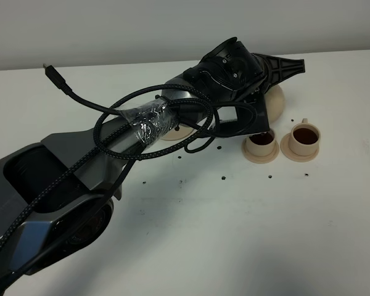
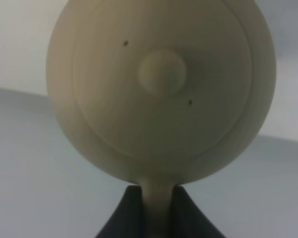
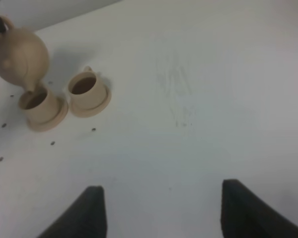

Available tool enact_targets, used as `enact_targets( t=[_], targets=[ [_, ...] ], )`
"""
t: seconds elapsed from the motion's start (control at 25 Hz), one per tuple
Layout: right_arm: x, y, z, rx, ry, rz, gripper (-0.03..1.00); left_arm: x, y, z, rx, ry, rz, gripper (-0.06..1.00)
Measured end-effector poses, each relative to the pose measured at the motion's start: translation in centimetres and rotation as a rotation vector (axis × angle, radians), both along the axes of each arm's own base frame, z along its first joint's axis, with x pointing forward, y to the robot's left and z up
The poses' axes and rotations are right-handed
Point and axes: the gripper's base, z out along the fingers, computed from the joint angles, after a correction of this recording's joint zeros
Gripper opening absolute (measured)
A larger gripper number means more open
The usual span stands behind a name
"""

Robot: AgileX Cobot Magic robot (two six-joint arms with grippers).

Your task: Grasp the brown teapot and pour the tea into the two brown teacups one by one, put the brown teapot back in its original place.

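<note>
My left gripper (image 2: 158,210) is clenched on the loop handle of the brown teapot (image 2: 161,89); both dark fingers pinch the pale strap. The pot hangs off the table, tipped spout-down over the nearer teacup (image 3: 37,101). In the right wrist view the spout sits right at that cup's rim. Body-to-spout axis runs steeply downward; the handle points back toward my left arm. The lid knob faces my left wrist camera square on.

The second teacup (image 1: 304,138) stands just beside the first, farther to the right in the high view, on its own saucer, with dark tea (image 1: 305,134) inside. I cannot see much into the nearer cup in the high view; my left arm covers part of it.

A wider tan saucer (image 1: 179,132) peeks out under my left arm, left of the cups.

White table (image 1: 246,234): a broad bare stretch lies in front of the cups. The far edge runs close behind the teapot.

My right gripper (image 3: 159,208) hangs well apart from the cups, fingers spread, nothing between them.
</note>
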Motion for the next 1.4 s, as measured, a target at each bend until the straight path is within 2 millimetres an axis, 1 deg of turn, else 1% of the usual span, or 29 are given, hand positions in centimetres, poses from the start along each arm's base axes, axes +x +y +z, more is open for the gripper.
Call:
enact_targets(
  t=[0.24, 0.36, 0.48, 0.56, 0.72, 1.0, 1.12, 1.24, 1.4],
  targets=[
    [0.0, 0.0, 0.0, 0.0, 0.0, 0.0, 0.49, -0.1, 0.1, 0.0, -0.043, 0.027, 0.058, 0.11],
    [0.0, 0.0, 0.0, 0.0, 0.0, 0.0, 0.49, -0.2, 0.3, 0.3, -0.09, 0.049, 0.116, 0.11],
    [0.0, 0.0, 0.0, 0.0, 0.0, 0.0, 0.49, -0.4, 0.6, 1.3, -0.161, 0.075, 0.199, 0.11],
    [0.0, 0.0, 0.0, 0.0, 0.0, 0.0, 0.49, -0.6, 1.0, 2.3, -0.209, 0.094, 0.273, 0.11],
    [0.0, 0.0, 0.0, 0.0, 0.0, 0.0, 0.49, -1.3, 2.2, 4.0, -0.251, 0.14, 0.433, 0.11],
    [0.0, 0.0, 0.0, 0.0, 0.0, 0.0, 0.49, -3.3, 4.6, 6.4, -0.272, 0.262, 0.742, 0.11],
    [0.0, 0.0, 0.0, 0.0, 0.0, 0.0, 0.49, -4.3, 5.3, 6.8, -0.289, 0.332, 0.894, 0.11],
    [0.0, 0.0, 0.0, 0.0, 0.0, 0.0, 0.49, -4.5, 5.5, 7.4, -0.4, 0.332, 1.014, 0.11],
    [0.0, 0.0, 0.0, 0.0, 0.0, 0.0, 0.49, -4.6, 5.5, 7.4, -0.579, 0.381, 1.211, 0.11]
  ],
)
